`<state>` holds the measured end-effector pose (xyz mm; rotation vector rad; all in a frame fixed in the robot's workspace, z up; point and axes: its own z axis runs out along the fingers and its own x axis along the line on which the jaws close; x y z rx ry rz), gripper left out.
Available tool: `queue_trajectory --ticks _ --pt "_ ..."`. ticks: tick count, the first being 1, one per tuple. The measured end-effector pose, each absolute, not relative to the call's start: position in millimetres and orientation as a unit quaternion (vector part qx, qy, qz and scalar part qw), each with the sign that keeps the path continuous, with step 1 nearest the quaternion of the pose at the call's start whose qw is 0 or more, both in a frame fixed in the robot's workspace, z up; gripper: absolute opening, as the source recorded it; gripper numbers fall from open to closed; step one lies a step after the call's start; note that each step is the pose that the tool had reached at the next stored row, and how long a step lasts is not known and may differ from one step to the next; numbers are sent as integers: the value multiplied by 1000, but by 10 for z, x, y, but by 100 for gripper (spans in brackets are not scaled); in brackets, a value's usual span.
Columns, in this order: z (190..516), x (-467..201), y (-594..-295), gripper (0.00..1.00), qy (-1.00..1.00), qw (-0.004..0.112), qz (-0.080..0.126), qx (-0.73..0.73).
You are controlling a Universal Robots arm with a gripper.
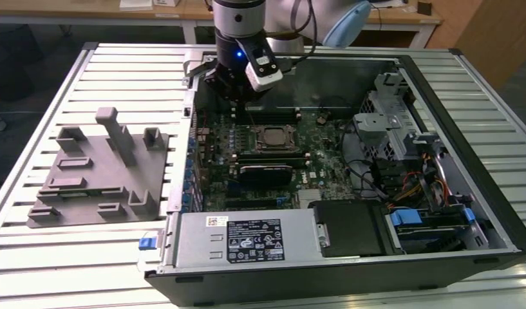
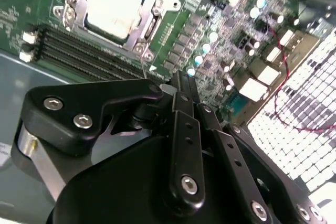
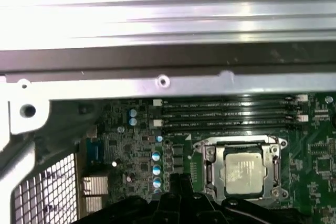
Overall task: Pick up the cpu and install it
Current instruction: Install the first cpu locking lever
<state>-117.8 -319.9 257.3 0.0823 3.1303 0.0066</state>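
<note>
Hovering over the board with my end effector clenched on nothing, I judge the cpu already seated in its socket, little left.

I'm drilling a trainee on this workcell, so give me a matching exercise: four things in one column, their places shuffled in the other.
1 cpu
2 grey fixture
3 memory sticks
4 gripper

a on the table beside the case
b in the socket
c hanging over the circuit board
d in slots next to the socket

Pairs: 1-b, 2-a, 3-d, 4-c.
</note>
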Motion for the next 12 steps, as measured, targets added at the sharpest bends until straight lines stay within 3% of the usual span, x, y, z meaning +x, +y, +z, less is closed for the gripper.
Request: queue_trajectory --ticks 12 --pt "2565 -1119 -3056 12 1000 5 2 18"
